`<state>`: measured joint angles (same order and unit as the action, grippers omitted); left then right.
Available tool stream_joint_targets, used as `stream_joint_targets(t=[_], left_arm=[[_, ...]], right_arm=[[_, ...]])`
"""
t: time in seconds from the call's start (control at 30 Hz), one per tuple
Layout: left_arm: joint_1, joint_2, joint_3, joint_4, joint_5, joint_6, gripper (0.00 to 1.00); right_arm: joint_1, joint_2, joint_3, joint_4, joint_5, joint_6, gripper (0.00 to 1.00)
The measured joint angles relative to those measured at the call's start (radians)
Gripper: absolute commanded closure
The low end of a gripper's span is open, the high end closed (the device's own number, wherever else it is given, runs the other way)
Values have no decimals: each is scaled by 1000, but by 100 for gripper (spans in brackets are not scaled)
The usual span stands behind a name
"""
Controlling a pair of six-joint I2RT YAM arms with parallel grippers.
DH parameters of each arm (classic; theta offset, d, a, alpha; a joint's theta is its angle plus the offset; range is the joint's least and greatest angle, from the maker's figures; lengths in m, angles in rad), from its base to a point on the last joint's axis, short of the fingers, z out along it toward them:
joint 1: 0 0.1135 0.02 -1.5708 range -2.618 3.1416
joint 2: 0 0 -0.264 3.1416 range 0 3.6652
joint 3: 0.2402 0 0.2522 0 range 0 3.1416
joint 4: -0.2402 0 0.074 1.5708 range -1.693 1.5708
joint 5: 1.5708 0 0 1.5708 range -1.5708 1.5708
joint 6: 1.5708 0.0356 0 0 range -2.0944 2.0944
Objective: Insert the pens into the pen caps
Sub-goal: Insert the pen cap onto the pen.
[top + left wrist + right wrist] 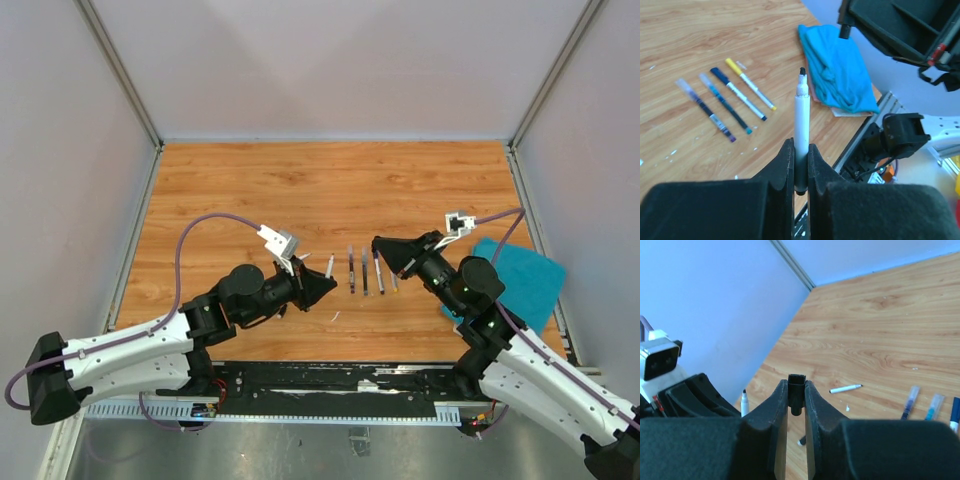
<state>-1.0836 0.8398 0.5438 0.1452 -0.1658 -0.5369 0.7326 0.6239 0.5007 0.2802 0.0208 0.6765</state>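
I've got my left hand [327,289] clamped on a white pen [801,117], angled right toward my right hand [379,246], which pinches a black pen cap [796,386].

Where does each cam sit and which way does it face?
Top external: above and behind the bases, looking down on the wooden table; both arms show, left gripper and right gripper facing each other.
Left wrist: on the left arm, looking past its fingers, shut on a white pen, toward the right gripper and teal cloth.
Right wrist: on the right arm, looking past its fingers, shut on a black cap, toward the left gripper.
Shared: both wrist views catch the row of pens.
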Motion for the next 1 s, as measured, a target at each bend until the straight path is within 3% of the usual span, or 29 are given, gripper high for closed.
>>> stream_joint_targets(t=[0.3,1.0], left_arm=[[-6,24,-1,140,120,40,99],[-7,24,-19,201,183,64,99]], right_arm=[[-1,25,-109,276,21,159,99],[-1,207,-66,607,-277,239,99]])
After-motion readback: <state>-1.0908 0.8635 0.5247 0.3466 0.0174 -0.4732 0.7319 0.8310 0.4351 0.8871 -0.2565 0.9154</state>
